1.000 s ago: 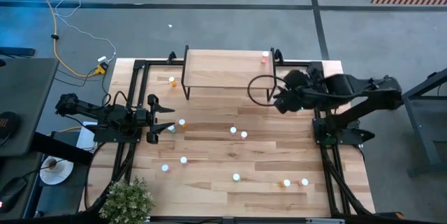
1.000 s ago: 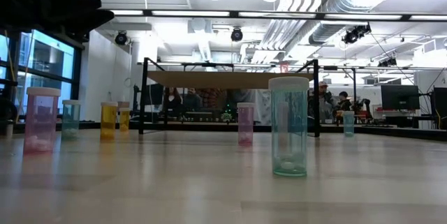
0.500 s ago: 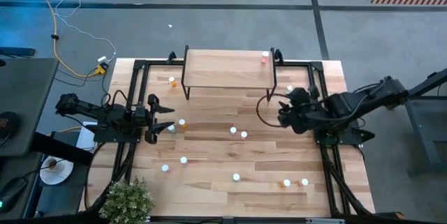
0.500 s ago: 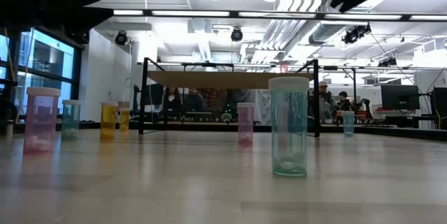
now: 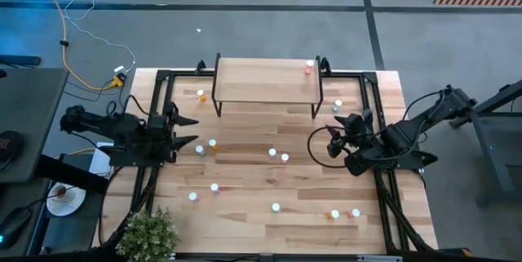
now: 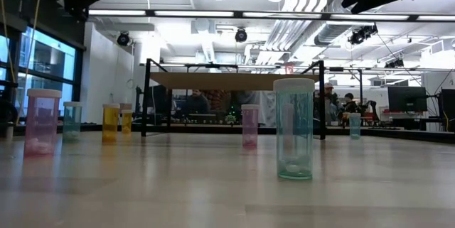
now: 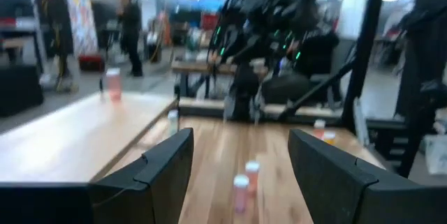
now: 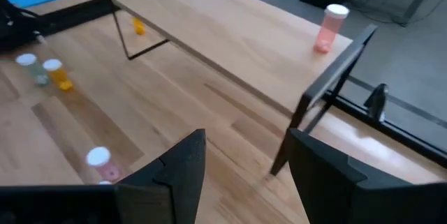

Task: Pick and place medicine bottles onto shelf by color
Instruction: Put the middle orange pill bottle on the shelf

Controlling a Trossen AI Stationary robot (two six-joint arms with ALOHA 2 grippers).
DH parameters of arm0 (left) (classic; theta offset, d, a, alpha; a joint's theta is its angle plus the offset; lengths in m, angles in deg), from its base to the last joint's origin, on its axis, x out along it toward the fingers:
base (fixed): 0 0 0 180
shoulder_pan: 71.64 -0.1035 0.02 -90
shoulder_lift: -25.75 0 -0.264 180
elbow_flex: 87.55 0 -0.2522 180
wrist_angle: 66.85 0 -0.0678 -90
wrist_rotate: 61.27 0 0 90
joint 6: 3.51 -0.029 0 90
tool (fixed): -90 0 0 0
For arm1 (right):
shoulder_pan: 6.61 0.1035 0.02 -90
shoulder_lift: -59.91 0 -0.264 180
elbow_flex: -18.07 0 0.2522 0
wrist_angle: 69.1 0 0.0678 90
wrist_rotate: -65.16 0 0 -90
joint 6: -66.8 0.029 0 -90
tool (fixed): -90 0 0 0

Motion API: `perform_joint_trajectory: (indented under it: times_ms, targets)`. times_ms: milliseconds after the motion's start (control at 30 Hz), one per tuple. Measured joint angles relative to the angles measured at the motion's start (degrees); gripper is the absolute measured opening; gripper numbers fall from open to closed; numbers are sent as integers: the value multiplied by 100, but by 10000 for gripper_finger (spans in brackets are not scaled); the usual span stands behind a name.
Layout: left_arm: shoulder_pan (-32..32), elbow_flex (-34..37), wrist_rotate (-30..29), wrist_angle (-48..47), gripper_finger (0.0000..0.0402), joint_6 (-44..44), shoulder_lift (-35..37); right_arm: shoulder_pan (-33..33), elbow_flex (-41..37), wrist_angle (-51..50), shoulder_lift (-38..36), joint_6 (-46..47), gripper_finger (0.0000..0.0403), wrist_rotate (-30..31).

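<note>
One pink bottle [image 5: 309, 67] on shelf [image 5: 265, 81].
We see left gripper [image 5: 189, 131] and right gripper [image 5: 333, 139] both open, empty, above table [image 5: 245, 176].

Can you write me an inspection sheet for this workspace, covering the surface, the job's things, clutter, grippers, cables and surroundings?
Surface: light wooden table, black frame.
Job's things: shelf stands at the table's far edge; one pink bottle stands on its right end; the other bottles are scattered upright across the table.
Clutter: potted plant at the near left corner.
Grippers: left gripper open and empty, at the table's left edge; right gripper open and empty, above the table's right side.
Cables: yellow cable and white wire on the floor, far left.
Surroundings: grey floor; people in the room behind the table.
</note>
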Motion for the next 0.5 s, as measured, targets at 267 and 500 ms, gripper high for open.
perform_joint_trajectory:
  times_ms: [267,500]
  targets:
    - [0,-890,-155,-464,226,429,-1022,242,-29,349,2,0,190,625]
    - [0,-922,-506,-604,226,1243,-1746,310,-29,374,2,22,190,725]
